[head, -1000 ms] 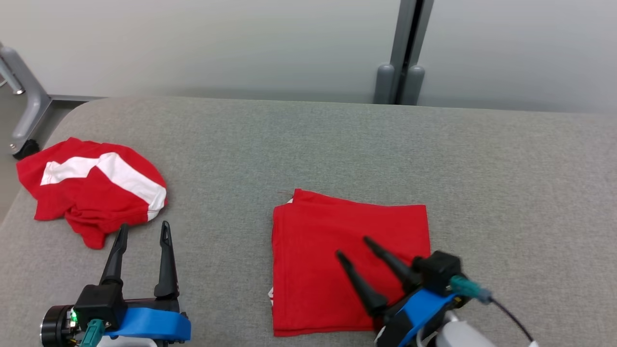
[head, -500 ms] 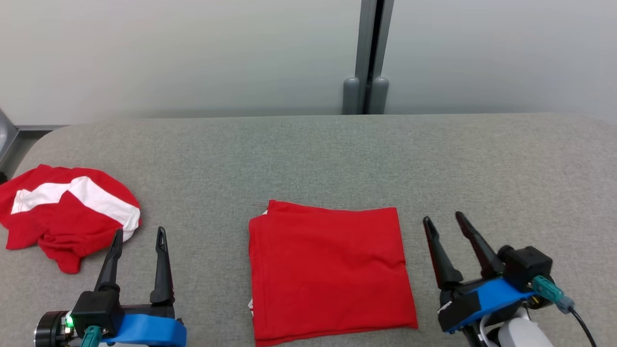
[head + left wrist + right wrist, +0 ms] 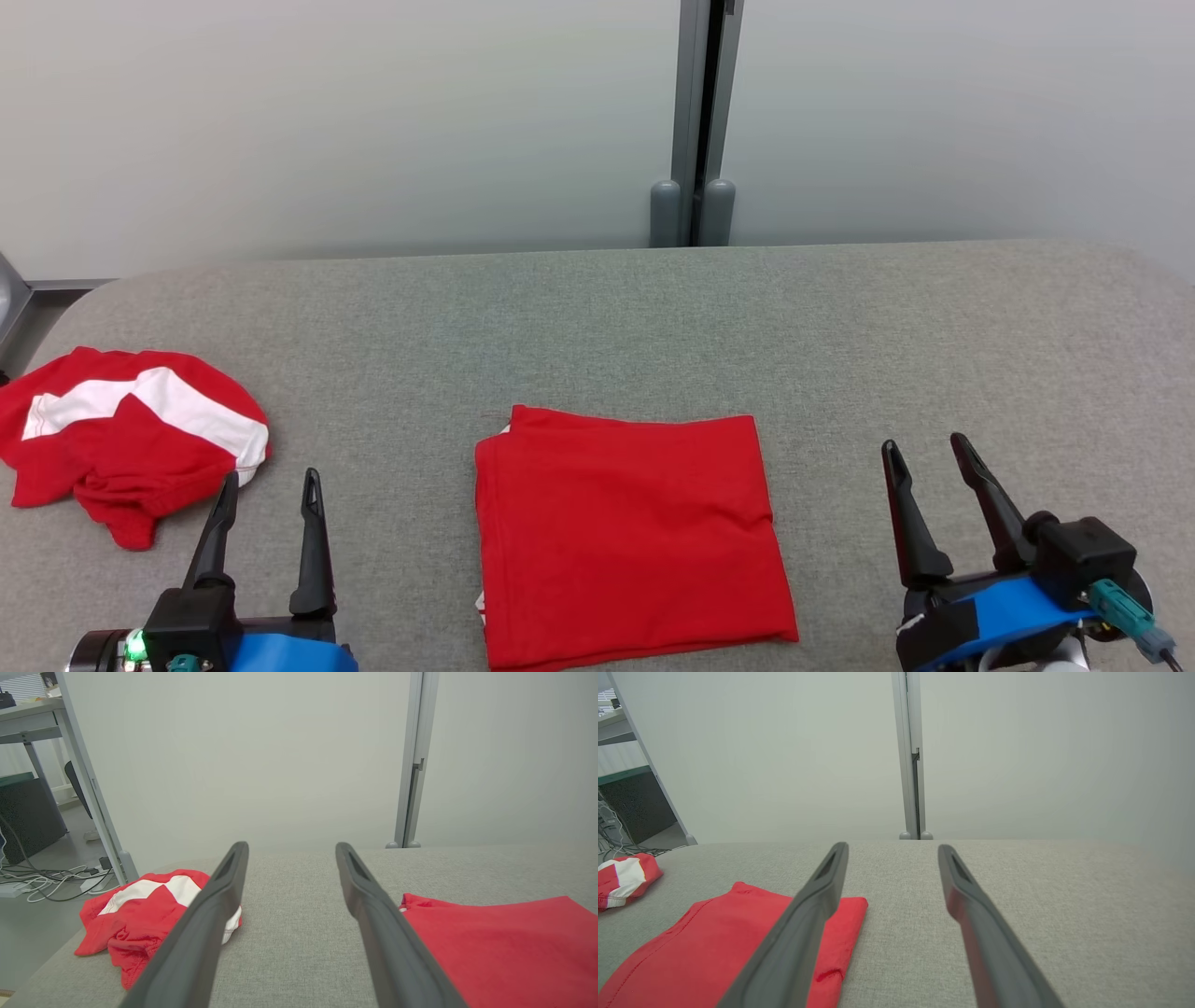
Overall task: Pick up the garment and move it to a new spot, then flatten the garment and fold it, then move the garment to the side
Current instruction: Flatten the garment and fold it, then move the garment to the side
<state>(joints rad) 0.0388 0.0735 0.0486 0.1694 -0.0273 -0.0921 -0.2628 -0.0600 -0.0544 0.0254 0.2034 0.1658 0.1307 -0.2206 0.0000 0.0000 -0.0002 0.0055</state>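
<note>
Garment point(image 3: 630, 541) near right end effector point(image 3: 922, 444) (apart)

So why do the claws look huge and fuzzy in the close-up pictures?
Left wrist view: the left claw sits by the wide lens, so it looms, soft-edged; right wrist view: same for the right claw; head view: folded garment sharp, evenly lit.

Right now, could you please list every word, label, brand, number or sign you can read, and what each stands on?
None: no text is readable in any view. The folded red garment is plain, the crumpled red garment has only a white band, and the left gripper, right gripper and grey surface carry no legible marking.
</note>
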